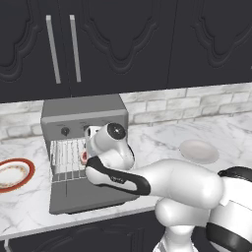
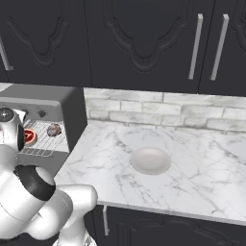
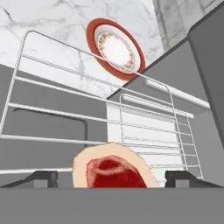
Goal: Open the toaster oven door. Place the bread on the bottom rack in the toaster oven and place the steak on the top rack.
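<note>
The toaster oven stands on the counter with the toaster oven door folded down flat in front of it. A wire rack is pulled out over the door. In the hand view the steak, red with a pale edge, lies between the wide-apart fingertips of my gripper, which is open with a small gap on each side. The right base view shows the steak and the bread on wire rack bars in the oven mouth. I cannot tell which rack level each sits on.
A red-rimmed plate lies on the counter left of the oven, also seen as the plate. A pale shallow dish sits to the right on the marble counter. Dark wall cabinets hang above, and a second rack shows deeper in the oven.
</note>
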